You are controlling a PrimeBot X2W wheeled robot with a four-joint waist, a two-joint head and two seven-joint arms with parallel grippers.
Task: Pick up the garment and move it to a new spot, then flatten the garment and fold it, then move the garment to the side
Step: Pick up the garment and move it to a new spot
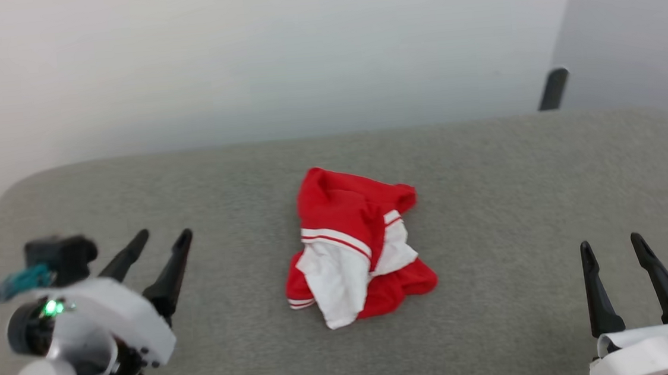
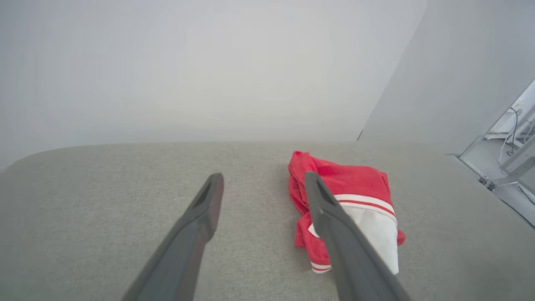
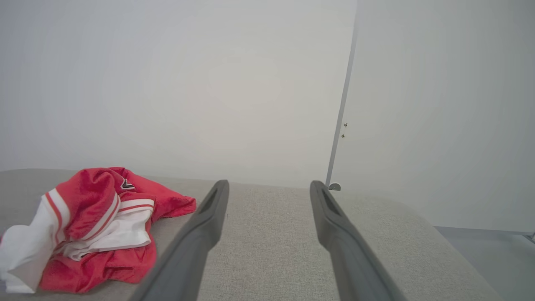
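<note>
a grey cloth-covered desk [image 1: 490,199] was seen before a pale wall [image 1: 240,58]. the shirt [image 1: 356,245], red with white sleeves, was found crumpled in a heap at the desk's middle. the left hand [image 1: 164,232] and the right hand [image 1: 610,241] were held released, fingers spread, empty, well apart from it on either side.

so it's a grey fabric-topped table [image 1: 518,185] with rounded corners, plain white wall [image 1: 240,58] behind it. a black post [image 1: 553,89] sticks up past the far right edge. off to the right there's grey floor [image 3: 493,246] and some metal framing [image 2: 516,161] with cables, light's soft and even
</note>
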